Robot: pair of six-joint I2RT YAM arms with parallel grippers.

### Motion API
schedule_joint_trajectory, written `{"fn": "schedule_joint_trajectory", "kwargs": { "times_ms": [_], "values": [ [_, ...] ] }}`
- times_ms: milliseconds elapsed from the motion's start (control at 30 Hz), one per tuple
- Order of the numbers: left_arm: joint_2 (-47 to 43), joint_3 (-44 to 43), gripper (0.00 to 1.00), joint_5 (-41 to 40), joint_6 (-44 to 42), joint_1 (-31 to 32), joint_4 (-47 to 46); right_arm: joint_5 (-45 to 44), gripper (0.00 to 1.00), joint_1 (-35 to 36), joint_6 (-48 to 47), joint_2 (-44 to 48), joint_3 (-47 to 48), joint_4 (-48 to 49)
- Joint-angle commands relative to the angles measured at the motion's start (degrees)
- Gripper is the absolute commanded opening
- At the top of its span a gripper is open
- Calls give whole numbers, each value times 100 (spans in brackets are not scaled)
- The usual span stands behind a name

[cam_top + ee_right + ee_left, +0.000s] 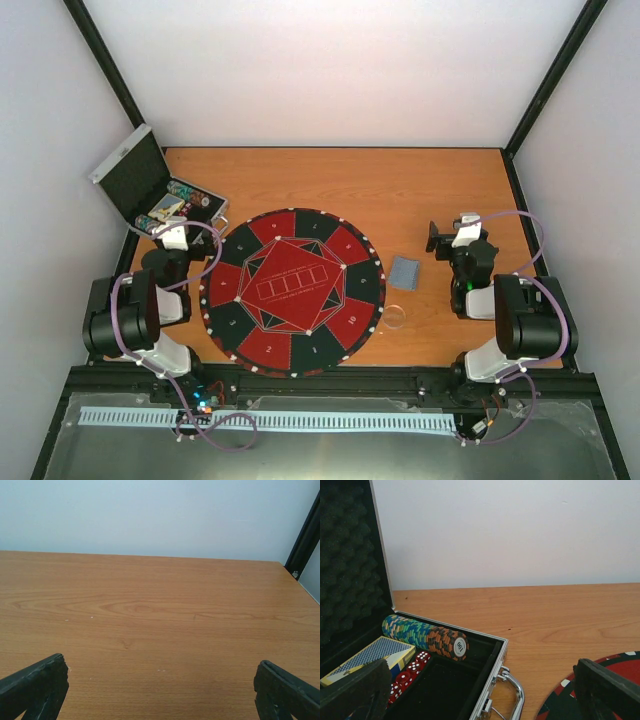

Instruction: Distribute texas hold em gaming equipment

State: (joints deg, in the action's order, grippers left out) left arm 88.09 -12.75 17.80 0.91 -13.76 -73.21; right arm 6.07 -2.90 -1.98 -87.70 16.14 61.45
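— Left gripper (481, 662) stood wide open at the silver case (128, 172); right gripper (160, 661) was open too, over the table (150, 605).
— And the cards (404, 271)?
— They lay right of the mat (292, 292), a clear chip (397, 315) near them. Chip row (422, 635) and dice (412, 672) lay inside the case. The mat read "10".

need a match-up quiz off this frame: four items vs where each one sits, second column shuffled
1. chip roll
2. grey-blue card stack
3. clear disc
4. round mat

A. right of the mat, closer to the near edge
B. middle of the table
C. inside the open case
D. right of the mat, farther from the near edge

Pairs: 1-C, 2-D, 3-A, 4-B
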Motion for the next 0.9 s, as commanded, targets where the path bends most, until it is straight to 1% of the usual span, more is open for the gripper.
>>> {"fn": "schedule_joint_trajectory", "kwargs": {
  "times_ms": [0,167,333,433,500,533,567,600,633,667,700,733,800,867],
  "values": [
    [-66,-69,100,60,-38,5,-97,-20,100,44,-66,-37,82,81],
    [-28,-51,100,74,-30,5,-214,-22,100,44,-67,-37,85,74],
    [-55,-63,100,59,-34,5,-131,-26,100,39,-60,-47,108,39],
    [-62,-77,100,62,-34,5,-89,-120,100,45,-2,136,101,50],
    [-78,-72,100,39,-20,5,-99,-407,100,44,90,749,432,-1142],
    [-144,-148,100,-47,17,-3,10,-652,100,39,261,1100,689,-1901],
    [-289,-342,100,-131,70,-3,480,-885,100,35,455,1434,978,-2524],
    [-451,-700,100,-200,105,-5,1218,-963,100,35,547,1703,1237,-3004],
    [-597,-1146,100,-239,110,-17,2182,-981,100,35,626,1904,1502,-3444],
    [-654,-1698,100,-174,-80,-18,3052,-1019,100,35,794,2084,1803,-3931],
    [-673,-2225,100,-41,-407,-13,3824,-1062,100,35,1039,2215,2147,-4513],
    [-677,-2912,100,15,-794,-13,4816,-1012,100,37,1320,2345,2517,-5117],
    [-684,-3782,100,157,-1217,-41,6146,-380,100,36,1499,2455,3158,-5989],
    [-749,-4489,100,429,-1615,-61,7276,738,100,59,1660,2477,3718,-6531]
  ]
}}
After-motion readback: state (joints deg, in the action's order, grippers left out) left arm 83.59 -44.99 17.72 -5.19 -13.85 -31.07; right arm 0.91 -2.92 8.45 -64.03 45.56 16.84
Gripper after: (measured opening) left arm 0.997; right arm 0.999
